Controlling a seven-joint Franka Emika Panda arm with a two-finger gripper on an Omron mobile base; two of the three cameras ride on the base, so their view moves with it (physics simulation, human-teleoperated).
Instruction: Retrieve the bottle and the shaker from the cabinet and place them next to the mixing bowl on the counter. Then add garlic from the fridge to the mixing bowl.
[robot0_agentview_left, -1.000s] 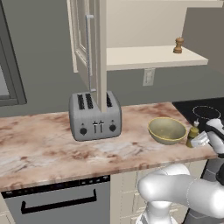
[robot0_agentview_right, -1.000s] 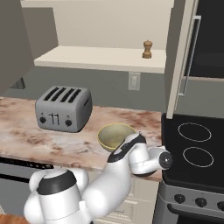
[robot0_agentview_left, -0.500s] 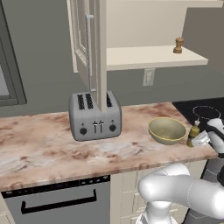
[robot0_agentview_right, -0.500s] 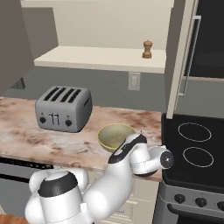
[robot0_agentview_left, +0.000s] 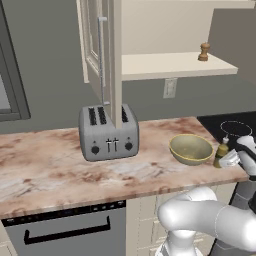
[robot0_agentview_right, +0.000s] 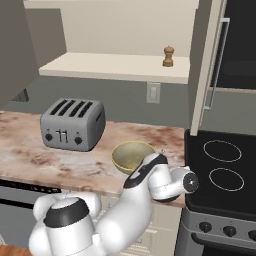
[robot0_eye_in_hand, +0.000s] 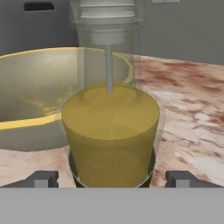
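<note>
Bottle (robot0_eye_in_hand: 110, 131) is down on the desk (robot0_agentview_left: 50, 165), upright, just right of the bowl (robot0_agentview_left: 191, 148) and close to its rim; from the base views I can't tell if they touch. In the left base view it sits at the desk's right end, beside the stovetop (robot0_agentview_right: 220, 170).

Gripper (robot0_eye_in_hand: 111, 178) is open: hand view shows both fingertips (robot0_eye_in_hand: 41, 178) standing clear of the glass on either side, bottle between them, nothing clamped. So bottle placement looks done, release made.

Shaker (robot0_agentview_right: 169, 56) is on the cabinet (robot0_agentview_left: 100, 60) shelf, right side near the front edge, door open. Not fetched yet. No garlic visible in the bowl.

Risks from here, my read:
- Bottle sits between the fingertips. Any sideways or twisting retreat clips it; it's tall and slim, so it tips easily, into the bowl or onto the stovetop. Back straight out along the gripper axis first, then lift.
- Pour spout (robot0_eye_in_hand: 108, 65) is up near the hand; pulling upward too early could catch it.
- Bottle is near the desk's right end; a nudge that way puts it on the stovetop.
- Next reach for the shaker goes up past the open door and its bar handle (robot0_agentview_left: 101, 60); wide arm swing could hit either.
- Shaker near the shelf edge: a sloppy approach knocks it off.
</note>
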